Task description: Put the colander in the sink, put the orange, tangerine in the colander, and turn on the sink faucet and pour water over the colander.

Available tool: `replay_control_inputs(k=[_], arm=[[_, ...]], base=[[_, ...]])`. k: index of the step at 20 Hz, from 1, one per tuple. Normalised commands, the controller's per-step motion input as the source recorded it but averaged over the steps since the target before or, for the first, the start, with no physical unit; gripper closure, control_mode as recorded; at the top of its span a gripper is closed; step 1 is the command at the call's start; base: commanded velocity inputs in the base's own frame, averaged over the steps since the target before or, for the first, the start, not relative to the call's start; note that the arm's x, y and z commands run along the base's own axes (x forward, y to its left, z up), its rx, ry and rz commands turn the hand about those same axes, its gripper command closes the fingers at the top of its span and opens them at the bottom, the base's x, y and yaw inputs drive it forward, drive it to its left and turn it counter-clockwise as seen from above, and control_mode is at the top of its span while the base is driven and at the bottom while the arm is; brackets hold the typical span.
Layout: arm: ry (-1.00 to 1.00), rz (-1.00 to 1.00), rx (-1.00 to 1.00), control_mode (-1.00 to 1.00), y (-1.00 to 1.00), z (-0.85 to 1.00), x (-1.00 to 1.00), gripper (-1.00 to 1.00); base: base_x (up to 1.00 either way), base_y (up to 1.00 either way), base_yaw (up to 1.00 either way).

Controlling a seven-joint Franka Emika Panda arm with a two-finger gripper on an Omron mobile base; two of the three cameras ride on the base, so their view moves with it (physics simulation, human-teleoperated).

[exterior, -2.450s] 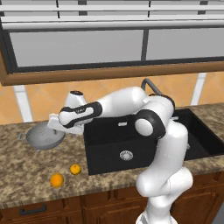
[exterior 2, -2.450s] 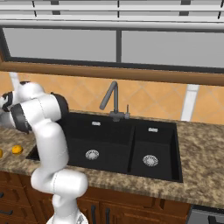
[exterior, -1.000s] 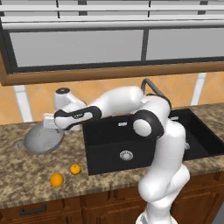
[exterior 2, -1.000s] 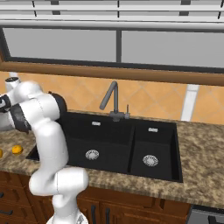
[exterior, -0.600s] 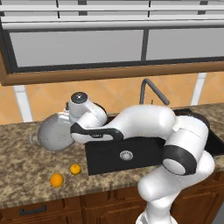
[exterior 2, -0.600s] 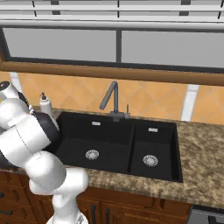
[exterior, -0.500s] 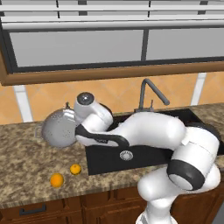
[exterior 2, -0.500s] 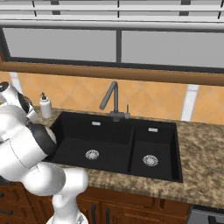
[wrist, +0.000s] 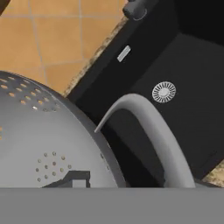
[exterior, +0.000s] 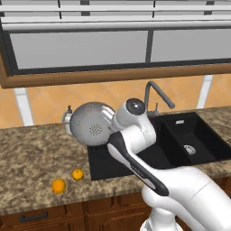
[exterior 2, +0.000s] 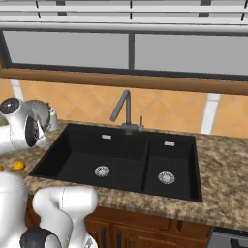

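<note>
The hand holds the colander [exterior: 92, 123] by its rim, lifted left of the sink [exterior: 180, 140]; rigid, light, smooth metal likely.

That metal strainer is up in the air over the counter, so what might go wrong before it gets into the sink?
The colander hangs tilted on its side, gripped at its rim, so it might slip and drop onto the counter rather than into the sink.

Swinging across, it passes close to the faucet and might knock against it.

The orange and tangerine lie near the counter's front edge; a falling colander might send them rolling off.
</note>
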Motion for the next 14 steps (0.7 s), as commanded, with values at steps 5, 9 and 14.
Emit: replay_control_inputs(k=[5, 9, 14], arm=[[0.17, -0.31, 0.29, -1.0, -1.0, 0.16, -0.52, 1.0], [0.21, -0.27, 0.11, -1.0, -0.46, 0.0, 0.0, 1.0], [0.06, -0.18, 0.0, -1.0, 0.0, -0.03, 0.3, 1.0]], base=[[0.0, 0.0, 0.0], [0.0, 0.0, 0.0], [0.0, 0.0, 0.0]])
